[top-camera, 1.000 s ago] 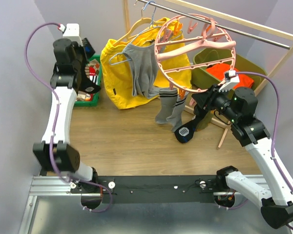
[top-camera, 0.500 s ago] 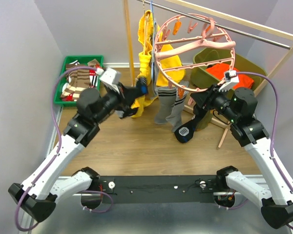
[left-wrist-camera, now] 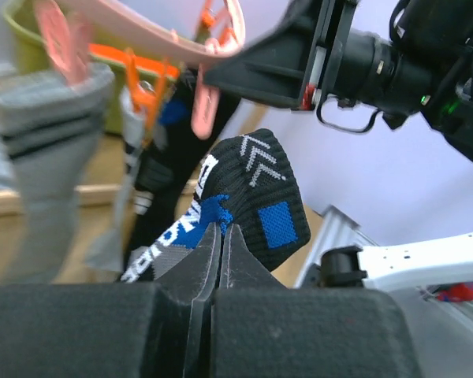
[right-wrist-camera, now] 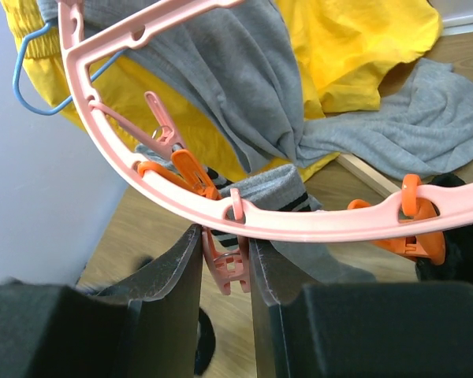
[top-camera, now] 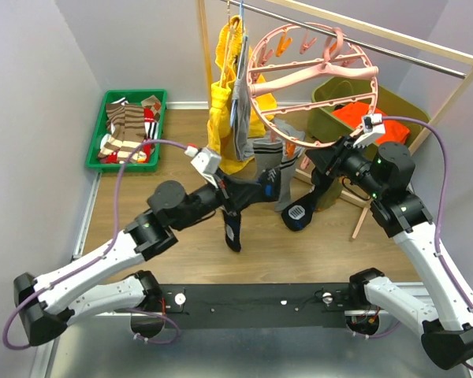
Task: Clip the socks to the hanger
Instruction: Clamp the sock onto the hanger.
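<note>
At the far left I see a green tray [top-camera: 109,101] on the floor, with brown-and-white striped socks [top-camera: 124,130] lying in it. My left arm reaches from the near left corner toward the middle. The left gripper [left-wrist-camera: 221,234] is fully closed and pinches a black sock [left-wrist-camera: 256,205] near its cuff, which carries a blue square and grey arrow marks. In the top view the rest of this sock hangs down below the gripper, above the wooden floor. It is near the hanger but touches no clip.

Behind the sock, a yellow jacket [top-camera: 221,118] and a grey shirt [top-camera: 238,118] hang from the rail. Just right of them the pink hanger [top-camera: 323,72] hangs tilted on the same rail. Two grey socks [top-camera: 270,169] are clipped at its lower rim. Beside them another dark sock with a white patch [top-camera: 297,213] hangs from the rim as well.

The right gripper [right-wrist-camera: 225,236] is at the lower right part of the rim. Its jaws are partly closed and press from both sides on a pink clip [right-wrist-camera: 225,272]. Orange clips sit on either side of it.
</note>
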`<state>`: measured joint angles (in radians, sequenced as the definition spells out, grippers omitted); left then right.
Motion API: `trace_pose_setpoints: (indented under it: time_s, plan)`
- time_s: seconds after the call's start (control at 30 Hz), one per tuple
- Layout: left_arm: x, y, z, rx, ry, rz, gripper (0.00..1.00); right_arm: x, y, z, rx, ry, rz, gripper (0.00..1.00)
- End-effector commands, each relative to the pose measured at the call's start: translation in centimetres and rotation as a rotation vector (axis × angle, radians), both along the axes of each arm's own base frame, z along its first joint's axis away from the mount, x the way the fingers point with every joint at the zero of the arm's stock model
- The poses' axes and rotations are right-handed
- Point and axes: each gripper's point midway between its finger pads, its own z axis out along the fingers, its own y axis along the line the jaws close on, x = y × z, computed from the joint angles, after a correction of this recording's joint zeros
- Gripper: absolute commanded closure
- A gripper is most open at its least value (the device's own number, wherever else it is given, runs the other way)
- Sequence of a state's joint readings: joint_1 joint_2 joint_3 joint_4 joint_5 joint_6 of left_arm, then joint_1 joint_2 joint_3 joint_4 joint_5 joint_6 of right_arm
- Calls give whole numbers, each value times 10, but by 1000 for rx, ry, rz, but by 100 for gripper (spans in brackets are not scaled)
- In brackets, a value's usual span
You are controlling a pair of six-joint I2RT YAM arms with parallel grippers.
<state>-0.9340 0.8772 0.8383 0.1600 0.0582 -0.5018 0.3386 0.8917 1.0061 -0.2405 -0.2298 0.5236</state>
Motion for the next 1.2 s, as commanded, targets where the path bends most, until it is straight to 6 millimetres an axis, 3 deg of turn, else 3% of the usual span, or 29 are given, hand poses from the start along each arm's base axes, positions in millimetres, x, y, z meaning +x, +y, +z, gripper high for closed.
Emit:
trace_pose_setpoints:
  time_s: [0.0, 0.13, 0.37, 0.4, 0.47, 0.53, 0.63, 1.17]
  plan:
    - [-4, -28, 1, -182, 44, -57, 100, -5, 4, 12, 45, -37, 24, 99]
    - [6, -39, -9, -233, 89, -41, 100, -6, 5, 16, 58, -43, 26, 99]
    - [23, -40, -5, -347, 119, 22, 100, -7, 6, 19, 90, -52, 29, 99]
    - [25, -38, -13, -369, 152, 38, 100, -7, 6, 20, 93, -57, 28, 99]
    - [25, -36, -13, -429, 163, 30, 100, -7, 7, 21, 102, -55, 29, 99]
    - [28, -40, -31, -434, 230, 34, 100, -7, 6, 22, 108, -61, 26, 99]
    - [30, -43, -41, -450, 275, 34, 100, -9, 6, 25, 115, -66, 26, 99]
    - [39, -63, -50, -518, 344, 6, 100, -15, 6, 24, 138, -59, 31, 99]
